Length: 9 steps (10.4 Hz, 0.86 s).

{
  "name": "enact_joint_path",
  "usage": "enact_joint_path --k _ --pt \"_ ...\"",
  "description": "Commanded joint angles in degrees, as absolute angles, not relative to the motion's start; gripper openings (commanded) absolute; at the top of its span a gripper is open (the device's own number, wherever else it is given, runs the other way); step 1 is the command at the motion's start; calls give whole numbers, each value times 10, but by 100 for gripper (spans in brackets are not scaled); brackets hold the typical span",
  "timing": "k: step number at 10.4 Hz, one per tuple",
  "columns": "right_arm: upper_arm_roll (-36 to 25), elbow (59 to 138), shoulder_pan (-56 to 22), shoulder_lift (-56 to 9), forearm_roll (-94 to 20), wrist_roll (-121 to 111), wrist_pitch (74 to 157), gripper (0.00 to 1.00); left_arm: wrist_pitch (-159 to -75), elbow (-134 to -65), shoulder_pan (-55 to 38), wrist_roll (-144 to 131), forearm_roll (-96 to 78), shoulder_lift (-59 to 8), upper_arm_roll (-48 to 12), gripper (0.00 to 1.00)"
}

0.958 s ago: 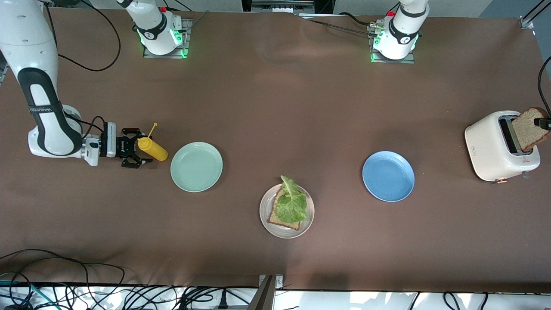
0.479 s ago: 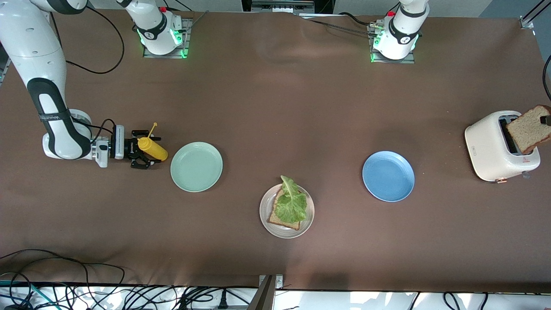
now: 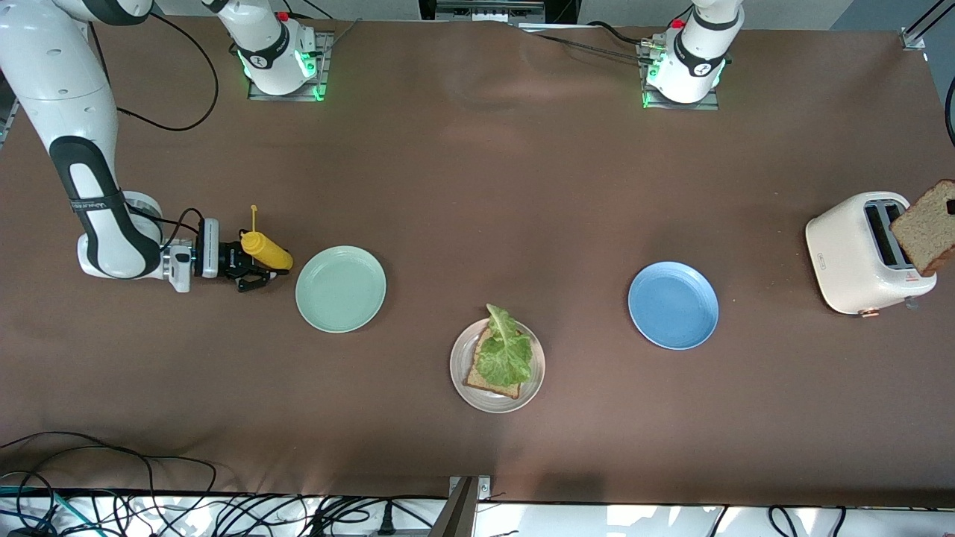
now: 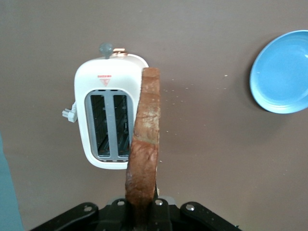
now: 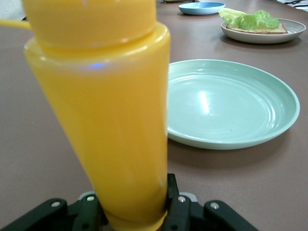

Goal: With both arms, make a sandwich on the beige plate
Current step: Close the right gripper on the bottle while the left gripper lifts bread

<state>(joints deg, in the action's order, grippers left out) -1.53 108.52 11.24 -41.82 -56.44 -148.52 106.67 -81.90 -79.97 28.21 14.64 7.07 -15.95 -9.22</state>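
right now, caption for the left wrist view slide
Left hand holds a bread slice edge-on above the white toaster, with a blue plate on the brown table.

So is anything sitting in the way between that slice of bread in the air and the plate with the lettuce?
Nothing visible blocks it. The left gripper holds the bread slice over the toaster. Only the low blue plate lies on the table between it and the beige plate.
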Motion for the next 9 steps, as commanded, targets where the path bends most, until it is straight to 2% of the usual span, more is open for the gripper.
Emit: enact_joint_path --k 1,5,9 --pt "10 1081 122 -378 -549 -1471 1096 0 -798 -803 285 149 81 -126 -123 0" --pt "54 1058 89 -322 -392 -1221 1165 0 -798 -802 286 147 76 -98 -152 0" --pt "43 1002 -47 -274 -262 -906 1181 0 -790 -809 290 146 38 -82 -151 0"
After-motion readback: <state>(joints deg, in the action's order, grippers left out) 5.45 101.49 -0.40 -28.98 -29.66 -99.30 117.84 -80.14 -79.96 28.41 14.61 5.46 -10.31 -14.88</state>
